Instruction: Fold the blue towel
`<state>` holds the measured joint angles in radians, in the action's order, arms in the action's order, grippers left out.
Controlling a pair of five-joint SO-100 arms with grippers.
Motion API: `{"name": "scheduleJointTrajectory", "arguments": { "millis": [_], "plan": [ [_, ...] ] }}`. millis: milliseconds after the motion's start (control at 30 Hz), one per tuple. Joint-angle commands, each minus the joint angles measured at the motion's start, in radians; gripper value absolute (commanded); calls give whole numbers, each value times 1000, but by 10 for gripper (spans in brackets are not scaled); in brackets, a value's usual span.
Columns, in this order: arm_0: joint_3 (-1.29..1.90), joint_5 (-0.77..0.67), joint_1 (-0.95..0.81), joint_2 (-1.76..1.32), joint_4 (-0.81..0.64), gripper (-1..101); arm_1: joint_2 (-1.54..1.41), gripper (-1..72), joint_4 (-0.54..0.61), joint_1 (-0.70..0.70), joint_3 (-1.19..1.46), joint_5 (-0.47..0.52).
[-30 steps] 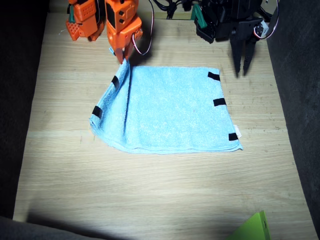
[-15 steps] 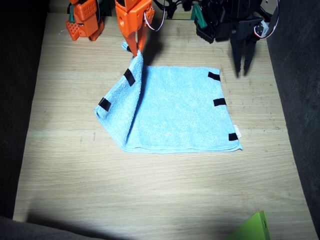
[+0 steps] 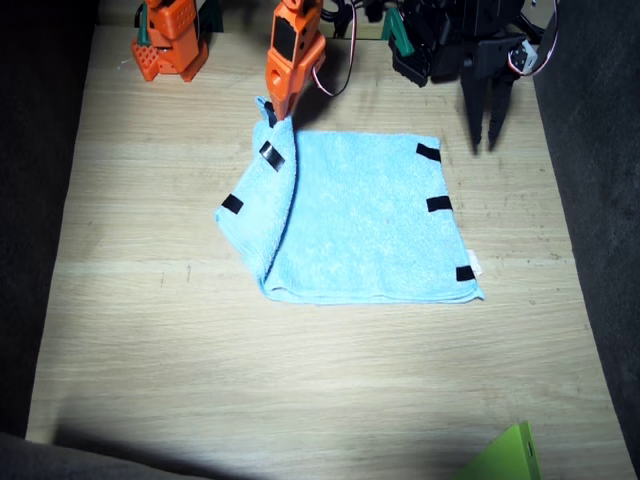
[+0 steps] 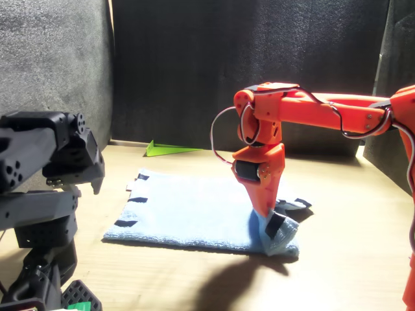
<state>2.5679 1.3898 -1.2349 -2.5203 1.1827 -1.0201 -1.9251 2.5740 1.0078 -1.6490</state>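
The blue towel (image 3: 370,220) lies flat on the wooden table, with black tape strips along its edges. My orange right gripper (image 3: 277,112) is shut on one far corner of the towel and holds it lifted, so that edge curls over the rest of the cloth. In the front view the right gripper (image 4: 267,212) points down and pinches the raised fold of the towel (image 4: 188,214). My black left gripper (image 3: 484,145) hangs just past the towel's other far corner, its fingers slightly apart and holding nothing.
A lime-green object corner (image 3: 508,455) pokes in at the near table edge and also shows in the front view (image 4: 170,149). Dark foam walls surround the table (image 3: 300,380). The left arm's base (image 4: 45,188) fills the front view's side.
My right gripper has carried the towel's corner sideways towards the left arm, drawing that edge further over the cloth. The left arm has not moved.
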Motion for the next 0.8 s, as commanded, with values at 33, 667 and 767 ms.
{"name": "scheduleJointTrajectory", "arguments": {
  "millis": [33, 667, 767],
  "plan": [
    [11, 14, -14, -23, 8, 176, -44, -1, -25, 6, 9, 2],
    [17, 15, -11, -40, 12, 176, -224, -1, -25, -12, 11, 43],
    [18, 15, -9, -44, 14, 176, -206, -1, -25, 8, 9, 52]
  ]
}}
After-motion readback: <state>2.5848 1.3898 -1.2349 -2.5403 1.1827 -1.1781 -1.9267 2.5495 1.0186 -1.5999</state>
